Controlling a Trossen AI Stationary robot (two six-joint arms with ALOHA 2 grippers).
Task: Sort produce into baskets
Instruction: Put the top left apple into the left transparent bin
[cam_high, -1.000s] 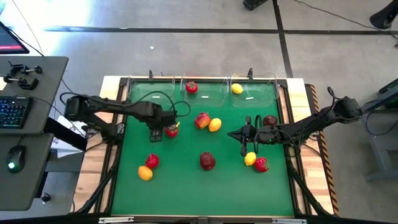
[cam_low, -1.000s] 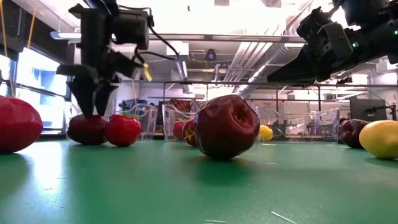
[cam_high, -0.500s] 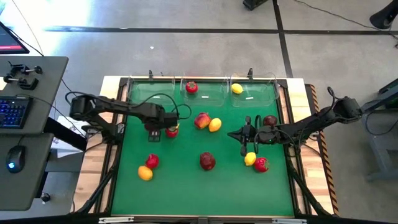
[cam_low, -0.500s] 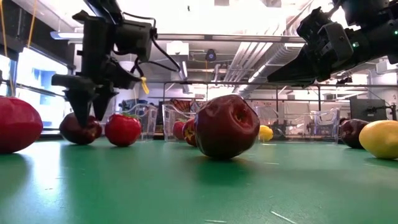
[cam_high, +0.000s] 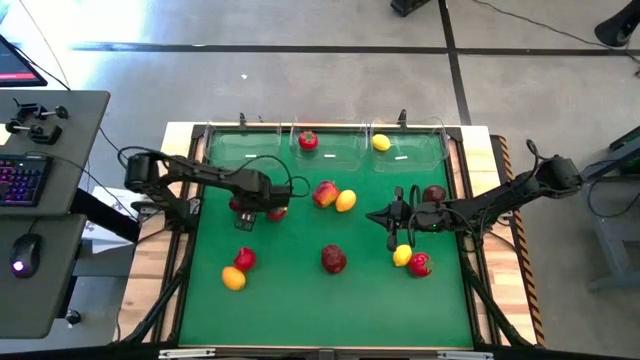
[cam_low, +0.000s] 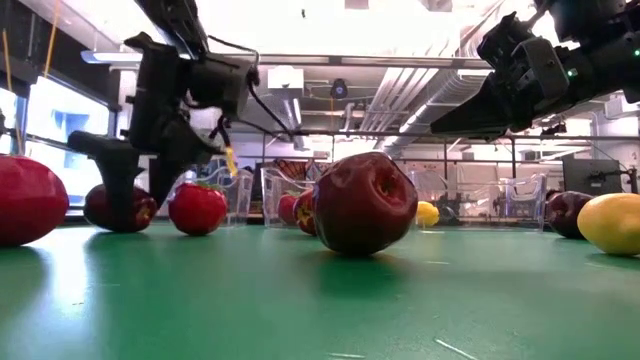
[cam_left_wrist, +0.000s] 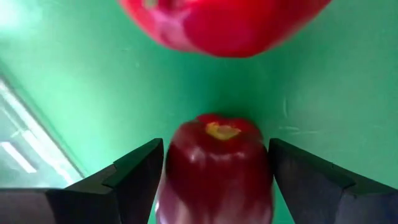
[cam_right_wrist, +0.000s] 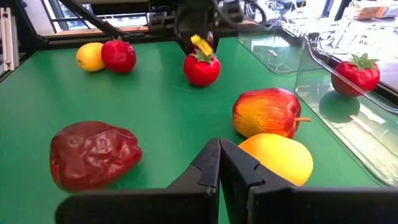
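Both arms are matte black, built of slim jointed links with black cables looping loosely alongside them. The left gripper (cam_low: 135, 190) has broad, wedge-shaped black fingers and a small yellow tag (cam_low: 230, 158) hanging beside its wrist.

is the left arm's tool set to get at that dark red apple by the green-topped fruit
Probably yes. The left tool is open with a finger on each side of the dark red apple, nothing else between them. The green-topped fruit sits just beyond, clear of the fingers.
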